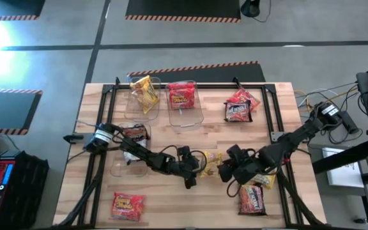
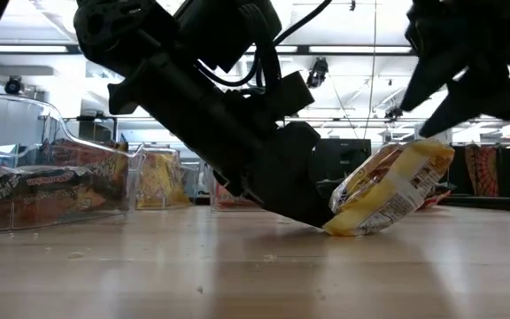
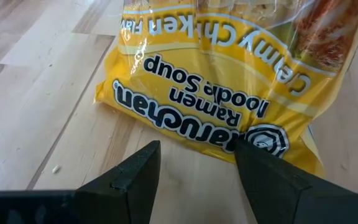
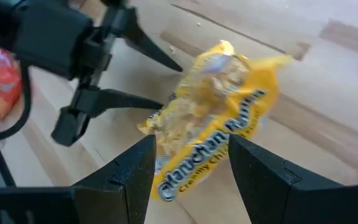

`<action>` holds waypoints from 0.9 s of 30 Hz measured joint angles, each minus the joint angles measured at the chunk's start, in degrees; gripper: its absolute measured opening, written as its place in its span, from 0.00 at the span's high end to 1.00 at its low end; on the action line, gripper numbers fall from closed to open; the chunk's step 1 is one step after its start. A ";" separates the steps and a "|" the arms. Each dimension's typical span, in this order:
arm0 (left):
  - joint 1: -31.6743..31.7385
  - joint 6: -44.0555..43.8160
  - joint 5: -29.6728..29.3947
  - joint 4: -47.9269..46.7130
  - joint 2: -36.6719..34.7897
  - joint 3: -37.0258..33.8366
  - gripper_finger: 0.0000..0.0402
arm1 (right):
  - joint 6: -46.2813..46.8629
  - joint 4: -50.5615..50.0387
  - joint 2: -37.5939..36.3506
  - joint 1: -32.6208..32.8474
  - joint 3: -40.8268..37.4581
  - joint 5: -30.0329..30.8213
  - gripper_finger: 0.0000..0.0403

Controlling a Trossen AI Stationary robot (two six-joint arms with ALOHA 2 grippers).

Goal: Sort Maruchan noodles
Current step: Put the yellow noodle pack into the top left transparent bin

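The yellow Maruchan packet [image 3: 229, 81] looked light, soft and crinkly, its glossy film likely slippery and the dry noodle block inside likely brittle, so a flat sealed end or a thin edge seemed a safer place to pinch than the bulging middle. It lay near the table's centre, toward six o'clock in the high view, one end raised off the wood in the low view. Its face was bright yellow with dark "Ramen Noodle Soup" lettering, a creamy chicken flavour line and a clear window showing pale noodles. The left gripper [image 3: 197, 165] sat just short of the packet's nearer edge, fingers spread and holding nothing. The right gripper [image 4: 191, 165] hovered over it from about three o'clock, fingers likewise apart and empty. Other packets sat in the clear bins [image 1: 184, 108] around twelve o'clock, with a red packet [image 1: 127, 206] at seven o'clock.
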 joint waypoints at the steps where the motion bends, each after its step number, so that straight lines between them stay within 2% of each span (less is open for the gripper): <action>1: 0.00 0.00 0.00 0.02 0.00 0.00 0.52 | 1.08 0.41 -0.30 0.02 -0.91 -0.02 0.52; 8: 0.00 -0.02 0.00 0.13 0.00 -0.02 0.52 | 6.41 1.15 -0.66 0.00 -4.41 -0.41 0.52; 17: 0.13 -0.02 0.11 0.26 0.00 -0.02 0.52 | 4.65 13.15 -0.54 -0.13 -9.36 0.28 0.52; 27: 0.17 -0.02 0.11 0.22 0.00 -0.02 0.52 | 5.07 17.04 -0.54 -0.16 -11.59 1.66 0.52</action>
